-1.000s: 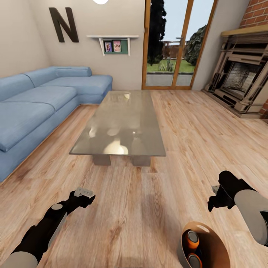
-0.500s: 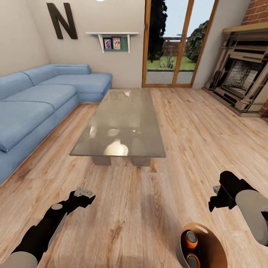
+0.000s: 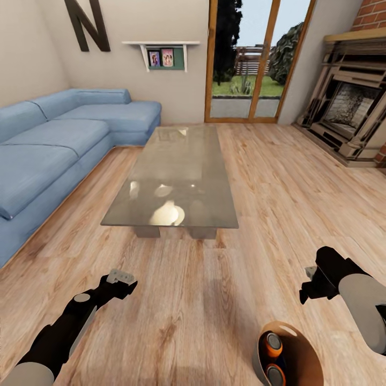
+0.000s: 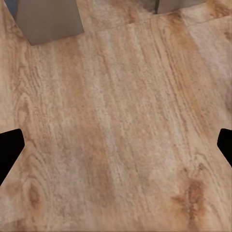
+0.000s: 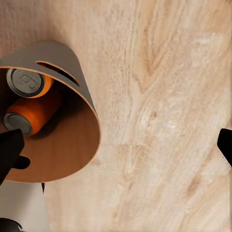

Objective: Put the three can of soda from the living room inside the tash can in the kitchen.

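Head view, room: you face the living room, its light plank floor (image 3: 268,177) running under a glass-topped low table (image 3: 177,177) straight ahead.
Head view, surroundings: the blue corner sofa (image 3: 59,145) lies along your left, a dark letter N (image 3: 83,24) and a small shelf (image 3: 161,51) hang on the far wall, a glass door (image 3: 249,59) opens to a garden, and a fireplace (image 3: 348,107) stands at the right.
Head view, arms: your left gripper (image 3: 122,279) hangs low over bare floor; your right gripper (image 3: 310,281) hangs just above and beyond the bin. You cannot read either finger gap from here.
Head view, bin: the tash can (image 3: 305,354) sits at the bottom edge near your right arm, with two orange soda cans (image 3: 272,346) inside.
Left wrist view: your left fingertips (image 4: 9,150) sit at opposite edges, spread wide over floorboards, holding nothing; the table's grey legs (image 4: 48,19) show beyond.
Right wrist view: your right fingertips (image 5: 9,150) are also spread wide and empty. The tash can (image 5: 72,72) shows its brown inside with two orange cans (image 5: 34,111), grey tops visible. You cannot see a blue can.
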### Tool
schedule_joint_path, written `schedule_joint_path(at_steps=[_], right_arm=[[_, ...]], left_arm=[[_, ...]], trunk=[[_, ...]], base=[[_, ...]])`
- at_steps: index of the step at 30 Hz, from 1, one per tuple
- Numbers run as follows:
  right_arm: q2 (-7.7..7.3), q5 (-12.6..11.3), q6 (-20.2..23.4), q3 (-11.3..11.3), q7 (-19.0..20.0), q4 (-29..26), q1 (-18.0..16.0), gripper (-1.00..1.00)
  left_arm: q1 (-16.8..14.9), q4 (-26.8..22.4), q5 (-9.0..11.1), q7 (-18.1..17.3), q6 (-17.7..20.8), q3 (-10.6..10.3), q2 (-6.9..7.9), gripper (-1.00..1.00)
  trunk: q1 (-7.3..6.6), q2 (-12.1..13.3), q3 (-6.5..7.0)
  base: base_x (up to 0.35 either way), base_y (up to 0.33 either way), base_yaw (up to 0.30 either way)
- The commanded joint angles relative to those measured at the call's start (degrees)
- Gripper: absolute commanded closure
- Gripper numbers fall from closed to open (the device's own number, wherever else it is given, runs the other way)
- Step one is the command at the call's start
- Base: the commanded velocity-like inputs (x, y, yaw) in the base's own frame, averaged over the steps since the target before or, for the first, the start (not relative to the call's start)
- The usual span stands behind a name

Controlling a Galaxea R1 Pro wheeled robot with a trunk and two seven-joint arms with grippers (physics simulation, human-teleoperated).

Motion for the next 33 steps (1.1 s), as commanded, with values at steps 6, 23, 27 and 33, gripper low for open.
schedule_joint_path(at_steps=[6, 23, 27, 33], right_arm=[[0.07, -0.18, -2.04, -0.07, -0.03, -0.47, 1.35, -1.00], [0.20, -0.69, -10.10, -0.68, 1.11, -10.40, 12.91, -1.00], [0.14, -0.68, -12.99, -0.90, 1.25, -10.99, 14.56, -1.00], [-0.35, -0.65, -20.60, -1.25, 2.42, -11.43, 17.75, -1.00]], left_arm=[[0.00, 0.01, -0.07, 0.00, 0.00, 0.00, 0.00, -1.00], [0.00, 0.83, -0.04, 1.27, 0.00, 0.00, 0.00, -1.00], [0.00, 1.07, -0.02, 1.35, -0.05, 0.00, 0.00, -1.00], [0.00, 1.27, -0.05, 1.33, -0.08, 0.00, 0.00, -1.00]], trunk=[[-1.32, 2.42, 0.58], [-5.06, 9.24, 3.40], [-5.94, 10.84, 4.12], [-7.25, 13.25, 5.20]], base=[[0.000, 0.000, 0.000], [0.000, 0.000, 0.000], [0.000, 0.000, 0.000], [0.000, 0.000, 0.000]])
